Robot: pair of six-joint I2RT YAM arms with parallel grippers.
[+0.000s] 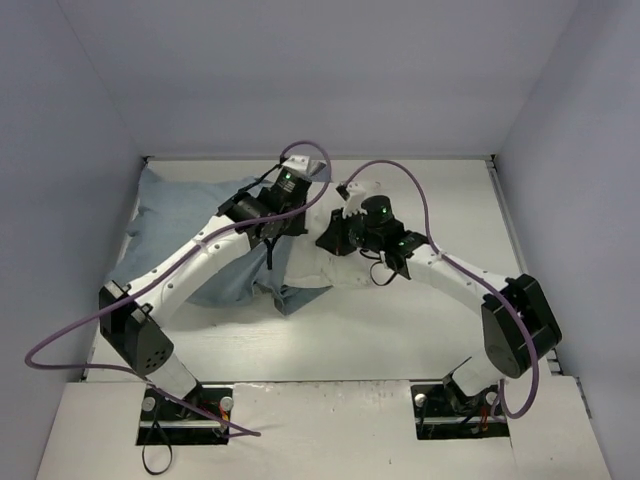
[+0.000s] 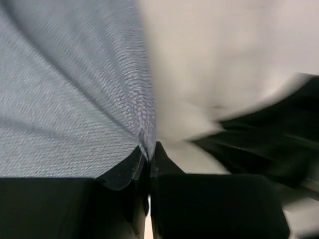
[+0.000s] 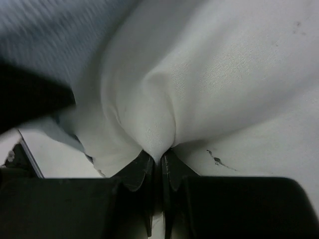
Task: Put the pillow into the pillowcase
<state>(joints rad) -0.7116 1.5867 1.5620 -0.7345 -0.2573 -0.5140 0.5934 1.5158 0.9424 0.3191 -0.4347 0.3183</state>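
From above, the pillowcase (image 1: 185,225) lies rumpled and puffed on the left half of the table (image 1: 400,330), pale blue-grey side up. The pillow (image 1: 325,268) shows only as a white bulge at its right edge, where the left fingers (image 1: 271,248) and right fingers (image 1: 332,242) meet. Much of it seems already inside, with this end left to tuck. At the left wrist, the fingers are pinched together on a thin edge of finely ribbed blue-grey cloth, with plain white cushion just beside it. At the right wrist, the fingers are clamped on a soft, rounded fold of smooth white pillow fabric.
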